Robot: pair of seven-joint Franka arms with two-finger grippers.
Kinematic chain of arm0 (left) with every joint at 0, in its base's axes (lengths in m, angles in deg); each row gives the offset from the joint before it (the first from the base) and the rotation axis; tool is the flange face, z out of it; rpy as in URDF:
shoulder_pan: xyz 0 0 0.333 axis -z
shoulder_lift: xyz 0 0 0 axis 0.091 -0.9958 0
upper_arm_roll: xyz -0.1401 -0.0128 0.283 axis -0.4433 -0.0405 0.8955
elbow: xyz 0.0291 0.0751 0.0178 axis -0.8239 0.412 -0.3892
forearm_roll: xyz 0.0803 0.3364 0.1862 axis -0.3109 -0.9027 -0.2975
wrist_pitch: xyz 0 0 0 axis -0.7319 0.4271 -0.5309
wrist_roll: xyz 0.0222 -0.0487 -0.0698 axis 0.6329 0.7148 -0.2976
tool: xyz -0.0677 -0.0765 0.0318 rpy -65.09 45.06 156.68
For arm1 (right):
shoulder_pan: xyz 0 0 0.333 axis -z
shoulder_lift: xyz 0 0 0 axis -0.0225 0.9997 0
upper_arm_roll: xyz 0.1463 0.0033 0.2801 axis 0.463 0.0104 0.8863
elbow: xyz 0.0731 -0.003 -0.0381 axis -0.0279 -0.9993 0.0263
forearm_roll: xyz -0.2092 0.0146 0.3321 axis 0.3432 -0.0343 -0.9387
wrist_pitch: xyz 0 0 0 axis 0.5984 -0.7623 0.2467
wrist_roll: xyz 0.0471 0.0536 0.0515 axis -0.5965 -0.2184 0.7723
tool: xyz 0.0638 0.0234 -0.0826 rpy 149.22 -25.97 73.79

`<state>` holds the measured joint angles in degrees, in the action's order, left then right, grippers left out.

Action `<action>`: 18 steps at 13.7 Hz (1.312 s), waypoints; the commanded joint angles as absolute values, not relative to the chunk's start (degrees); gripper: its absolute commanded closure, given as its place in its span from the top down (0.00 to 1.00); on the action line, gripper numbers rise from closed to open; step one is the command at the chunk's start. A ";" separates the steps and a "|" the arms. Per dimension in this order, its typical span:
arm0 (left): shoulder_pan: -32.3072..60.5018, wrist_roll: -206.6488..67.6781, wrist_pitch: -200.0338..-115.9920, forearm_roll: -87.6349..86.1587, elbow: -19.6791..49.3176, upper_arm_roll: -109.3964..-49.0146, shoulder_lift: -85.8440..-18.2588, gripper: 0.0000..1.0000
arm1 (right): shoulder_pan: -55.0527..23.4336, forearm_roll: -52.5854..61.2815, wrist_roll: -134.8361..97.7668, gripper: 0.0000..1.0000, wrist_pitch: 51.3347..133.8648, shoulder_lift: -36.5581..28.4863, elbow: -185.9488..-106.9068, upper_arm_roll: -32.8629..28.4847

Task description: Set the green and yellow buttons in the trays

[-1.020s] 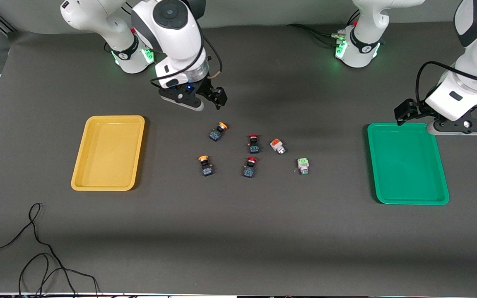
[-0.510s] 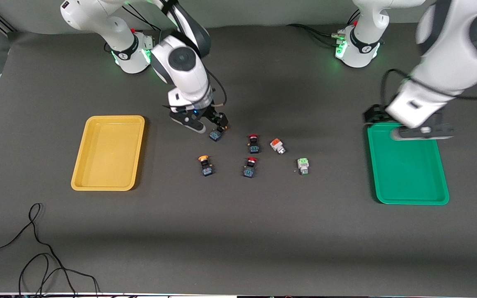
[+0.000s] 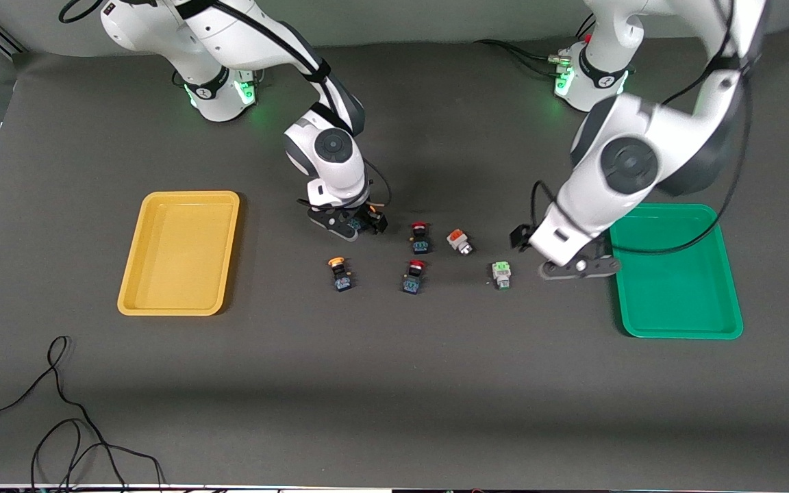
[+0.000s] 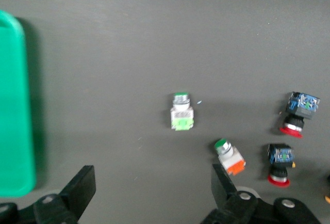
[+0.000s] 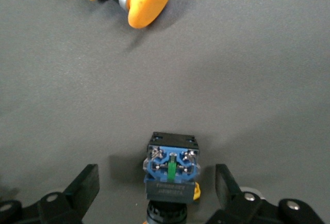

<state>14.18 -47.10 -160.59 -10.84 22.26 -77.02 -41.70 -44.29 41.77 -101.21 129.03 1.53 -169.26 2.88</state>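
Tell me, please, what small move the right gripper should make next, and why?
Probably close. The right gripper is open and already straddles the yellow button on the table, one finger on each side, so closing should grasp it for the yellow tray.

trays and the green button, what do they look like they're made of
Yellow tray and green tray: likely moulded plastic, smooth with a slight sheen; each is one even colour, with rounded corners and a raised rim. Green button: probably hard plastic, a light-green cap on a white-grey body; the left wrist view shows a silvery ring at one end, possibly metal.
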 commanded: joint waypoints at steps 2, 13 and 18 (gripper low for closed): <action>15.77 -45.09 -169.59 -10.96 26.02 -76.35 -46.54 1.00 | -44.68 43.83 -103.20 0.48 128.77 1.06 -168.52 2.47; 18.14 -40.16 -188.94 -13.42 32.53 -75.91 -56.66 0.85 | -42.75 44.18 -93.72 0.23 98.07 -9.83 -153.71 0.54; 17.88 -40.16 -189.56 -15.35 32.35 -75.65 -57.37 0.28 | -42.39 39.44 -67.33 0.23 84.83 -13.43 -146.54 -11.91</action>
